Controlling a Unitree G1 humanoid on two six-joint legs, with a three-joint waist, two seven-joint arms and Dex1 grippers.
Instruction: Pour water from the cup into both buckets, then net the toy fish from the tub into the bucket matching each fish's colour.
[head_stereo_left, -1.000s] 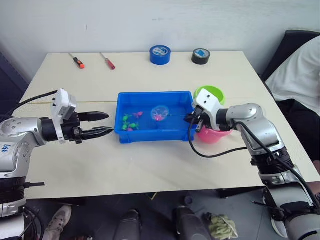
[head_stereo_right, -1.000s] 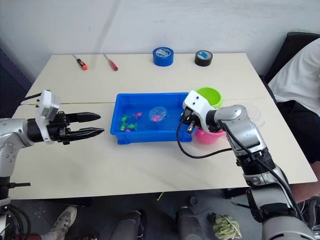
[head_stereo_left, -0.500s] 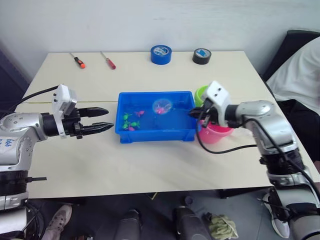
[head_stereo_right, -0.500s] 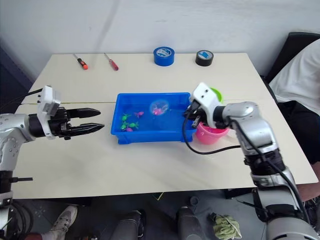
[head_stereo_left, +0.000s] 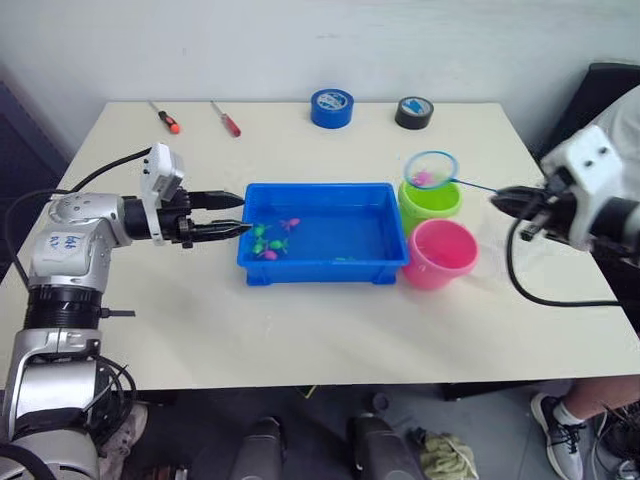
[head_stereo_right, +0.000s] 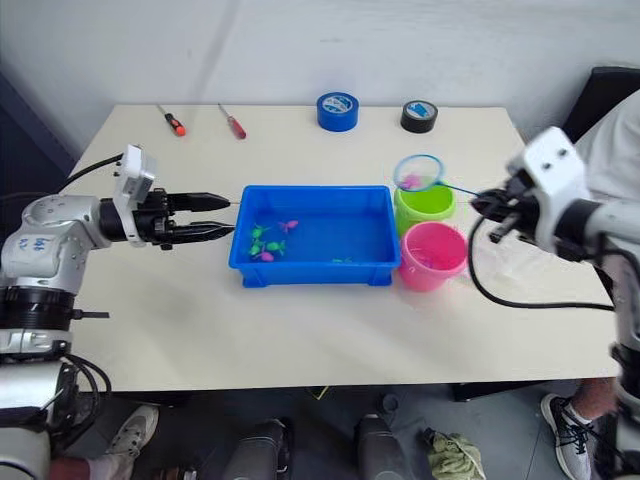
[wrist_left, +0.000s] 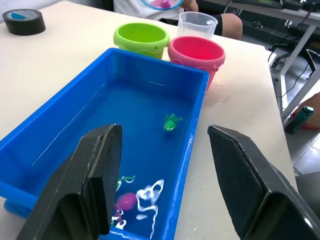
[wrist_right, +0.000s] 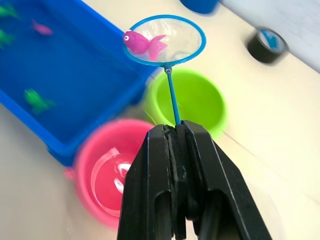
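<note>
Your right tool (wrist_right: 175, 131) is clamped on the net (wrist_right: 165, 40), which holds a pink fish (wrist_right: 142, 44) above the green bucket (head_stereo_left: 430, 197). Your left tool (head_stereo_left: 232, 215), fingers apart, is at the tub (head_stereo_left: 380, 268), beside that bucket.

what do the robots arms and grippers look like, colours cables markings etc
Both arms are silver-grey metal with black joints and loose black cables. Each wrist carries a white camera block. The left gripper and right gripper each have two tapered black fingers. The left upper arm bears a white label with blue writing, too small to read.
</note>
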